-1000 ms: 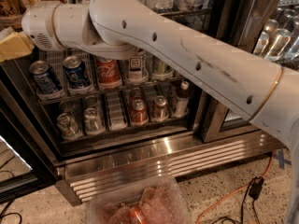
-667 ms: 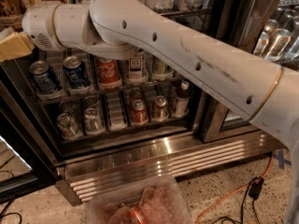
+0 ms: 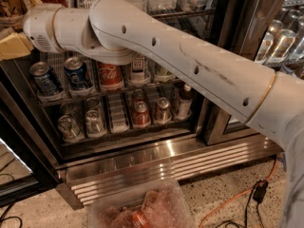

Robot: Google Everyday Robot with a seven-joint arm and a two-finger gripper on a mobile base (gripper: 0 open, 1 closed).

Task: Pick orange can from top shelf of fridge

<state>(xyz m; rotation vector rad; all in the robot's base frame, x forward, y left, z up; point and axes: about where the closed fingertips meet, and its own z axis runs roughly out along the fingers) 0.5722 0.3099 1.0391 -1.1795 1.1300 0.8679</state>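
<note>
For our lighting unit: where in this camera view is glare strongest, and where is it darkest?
Camera view: glare streaks the steel grille and the cans at right; the fridge interior under the arm is darkest; the gripper is partly in view, past the arm's upper-left end.

A shop: commercial drinks fridge (image 3: 142, 163) stocked with cans (image 3: 110, 75); end effector partly in view.

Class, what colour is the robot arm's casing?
White arm, camera view; gripper partly in view, past the wrist at upper left.
</note>
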